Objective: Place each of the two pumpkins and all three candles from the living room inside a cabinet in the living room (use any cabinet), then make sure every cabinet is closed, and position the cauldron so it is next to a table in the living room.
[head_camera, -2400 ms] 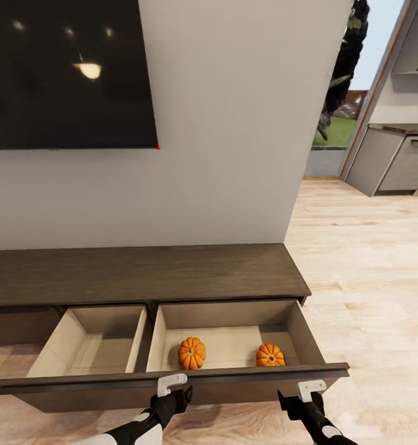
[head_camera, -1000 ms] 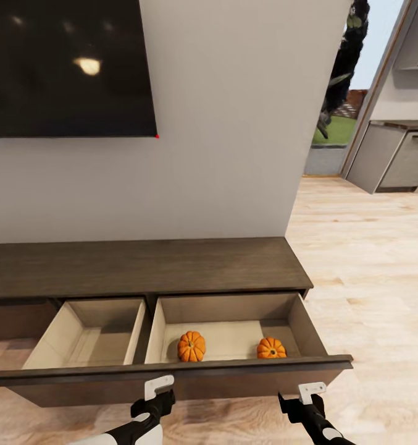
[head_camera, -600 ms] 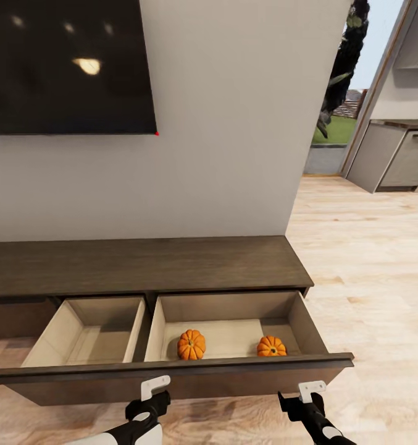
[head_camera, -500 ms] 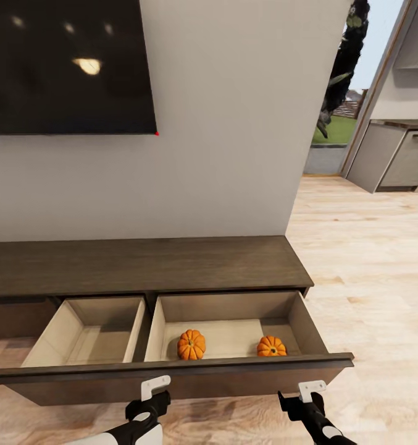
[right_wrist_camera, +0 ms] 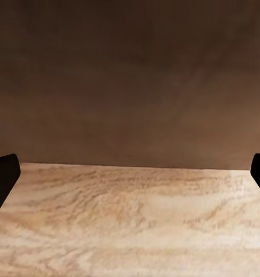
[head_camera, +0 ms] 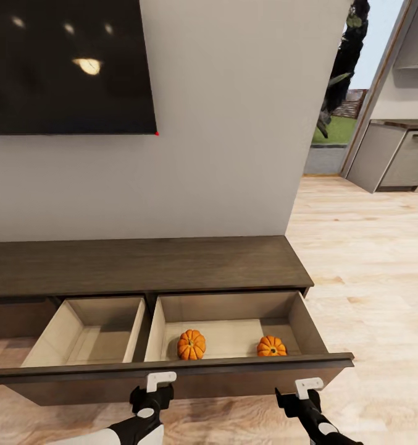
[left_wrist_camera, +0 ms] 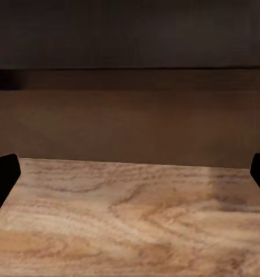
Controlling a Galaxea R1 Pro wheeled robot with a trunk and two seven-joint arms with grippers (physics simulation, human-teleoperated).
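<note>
The dark-brown cabinet [head_camera: 147,266] has its wide drawer [head_camera: 171,377] pulled out. Both pumpkins [head_camera: 191,344] [head_camera: 271,346] sit in the drawer's right-hand compartment, well apart. The left hand [head_camera: 161,378] and right hand [head_camera: 309,384] hover just before the drawer front, each spread wide and holding nothing, above the wood floor [head_camera: 369,259].
</note>
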